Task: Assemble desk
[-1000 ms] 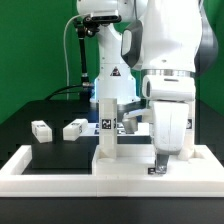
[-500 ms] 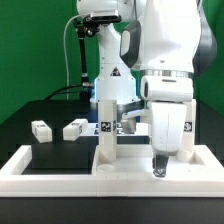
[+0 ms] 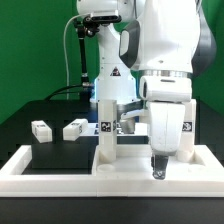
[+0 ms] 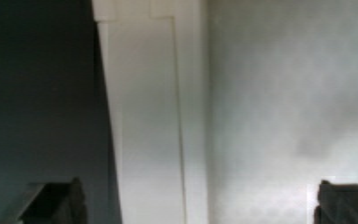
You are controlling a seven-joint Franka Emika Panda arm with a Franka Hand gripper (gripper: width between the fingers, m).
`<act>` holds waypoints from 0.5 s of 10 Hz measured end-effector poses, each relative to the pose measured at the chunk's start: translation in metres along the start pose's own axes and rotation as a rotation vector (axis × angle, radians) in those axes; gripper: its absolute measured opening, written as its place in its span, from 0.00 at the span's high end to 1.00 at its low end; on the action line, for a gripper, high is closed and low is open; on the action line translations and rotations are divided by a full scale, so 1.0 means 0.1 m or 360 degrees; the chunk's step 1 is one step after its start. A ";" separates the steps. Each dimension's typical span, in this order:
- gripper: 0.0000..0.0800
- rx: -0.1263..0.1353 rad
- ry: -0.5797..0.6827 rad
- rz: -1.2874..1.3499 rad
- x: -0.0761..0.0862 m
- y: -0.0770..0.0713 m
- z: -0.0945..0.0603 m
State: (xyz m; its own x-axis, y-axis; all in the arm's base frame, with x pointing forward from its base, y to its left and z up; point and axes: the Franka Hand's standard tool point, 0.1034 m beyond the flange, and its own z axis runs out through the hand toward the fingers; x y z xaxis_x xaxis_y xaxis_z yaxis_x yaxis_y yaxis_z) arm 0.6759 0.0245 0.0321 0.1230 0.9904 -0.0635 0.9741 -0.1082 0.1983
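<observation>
Desk tabletop (image 3: 130, 157) lies directly under the open gripper (image 3: 159, 168), seemingly untouched.

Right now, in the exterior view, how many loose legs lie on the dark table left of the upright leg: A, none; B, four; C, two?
C: one leg and a second leg lie there, left of the upright leg.
</observation>
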 end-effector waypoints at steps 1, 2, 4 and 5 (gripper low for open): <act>0.19 0.0000 0.0000 0.0001 0.00 0.00 0.00; 0.19 0.0000 0.0000 0.0001 -0.01 0.00 0.00; 0.19 -0.0002 0.0000 0.0005 -0.01 0.01 -0.01; 0.19 -0.0013 0.0004 0.0039 -0.03 0.01 -0.18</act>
State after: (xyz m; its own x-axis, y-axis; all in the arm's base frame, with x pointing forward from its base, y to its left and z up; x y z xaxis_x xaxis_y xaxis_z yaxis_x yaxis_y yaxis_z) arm 0.6734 0.0232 0.0501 0.1463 0.9876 -0.0563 0.9693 -0.1317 0.2076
